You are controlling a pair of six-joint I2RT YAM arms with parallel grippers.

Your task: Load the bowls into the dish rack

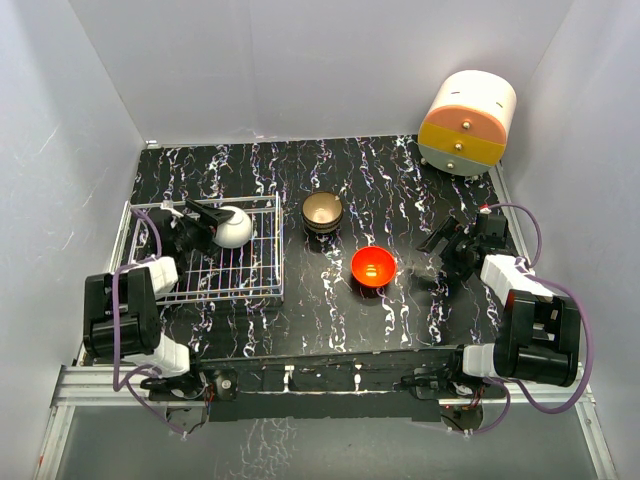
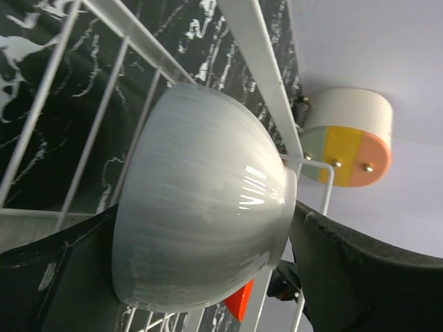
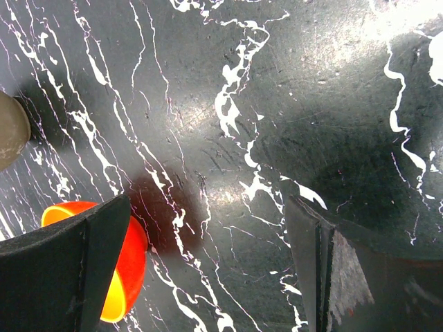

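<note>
L end effector (image 1: 222, 226) astride white bowl (image 1: 238, 228)

- You are in a robot lab's test cell: plain white walls (image 1: 300, 60) stand beyond and to both sides of your left pincer (image 1: 218, 222) and right pincer (image 1: 437, 255).
- A black marbled tabletop (image 1: 400, 190) lies beneath them.
- Behind them runs a bare metal rail (image 1: 70, 390), with purple cables (image 1: 118, 330) looping loose.

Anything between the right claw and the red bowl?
Nothing. The top view shows only bare tabletop between the right claw and the red bowl.
</note>
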